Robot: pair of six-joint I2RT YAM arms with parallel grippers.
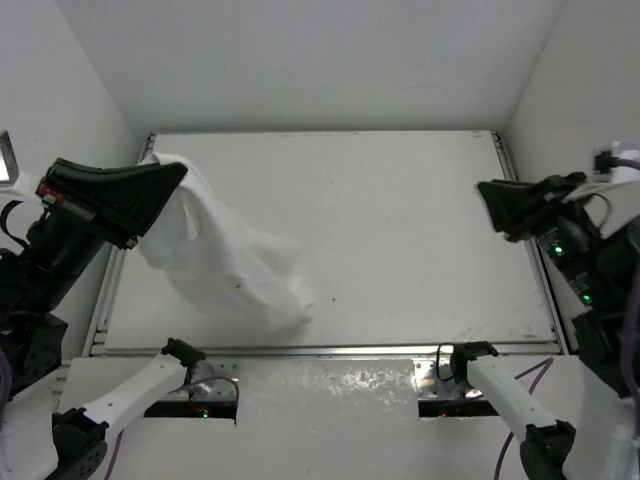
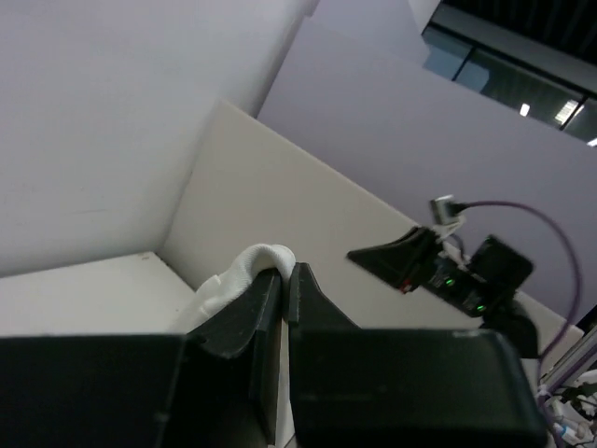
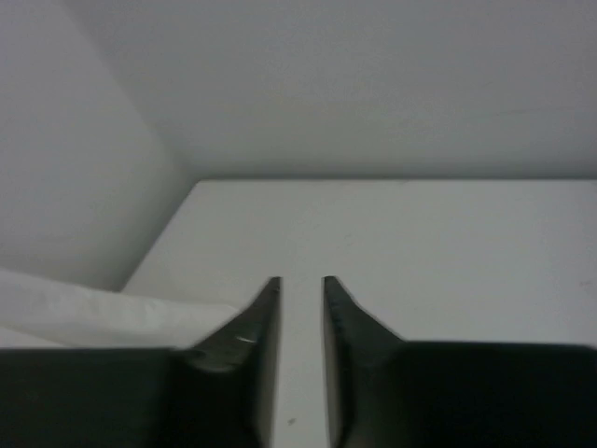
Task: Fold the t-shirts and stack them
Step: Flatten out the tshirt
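So, what I see: left tool (image 1: pixel 178 172) clamped on t-shirt (image 1: pixel 225 255), up over left tabletop (image 1: pixel 400 230) edge. Cloth hangs down, bottom end bunched on tabletop, front-left. Right tool (image 3: pixel 300 289) slightly apart, empty, far right.

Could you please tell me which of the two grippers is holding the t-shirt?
The left gripper: its jaws pinch the white t-shirt, while the right gripper is empty, with its jaws slightly apart.
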